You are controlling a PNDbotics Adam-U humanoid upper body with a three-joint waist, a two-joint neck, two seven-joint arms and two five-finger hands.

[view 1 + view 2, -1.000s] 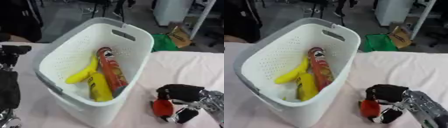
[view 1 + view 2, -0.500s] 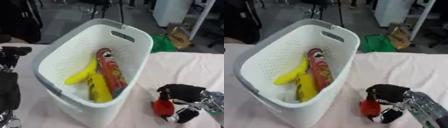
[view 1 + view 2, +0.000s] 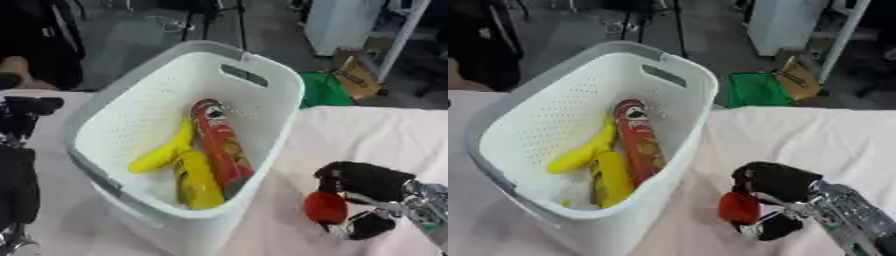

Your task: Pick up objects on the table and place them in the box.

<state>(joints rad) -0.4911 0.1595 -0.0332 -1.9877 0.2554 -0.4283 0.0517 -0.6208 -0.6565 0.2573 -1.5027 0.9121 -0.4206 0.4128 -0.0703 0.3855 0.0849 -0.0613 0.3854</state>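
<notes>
The basket stands left of the right hand, a can inside.

black robot hand on a silver wrist.

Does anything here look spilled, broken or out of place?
Nothing stands out. The white basket stands upright with a red tube can, a banana and a yellow bottle lying inside; the right hand is curled round a small red object beside it.

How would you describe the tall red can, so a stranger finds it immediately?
Look inside the white basket on the table's left. The red can lies slanted in the middle, right of the banana and yellow bottle. It is the only red cylinder there.
</notes>
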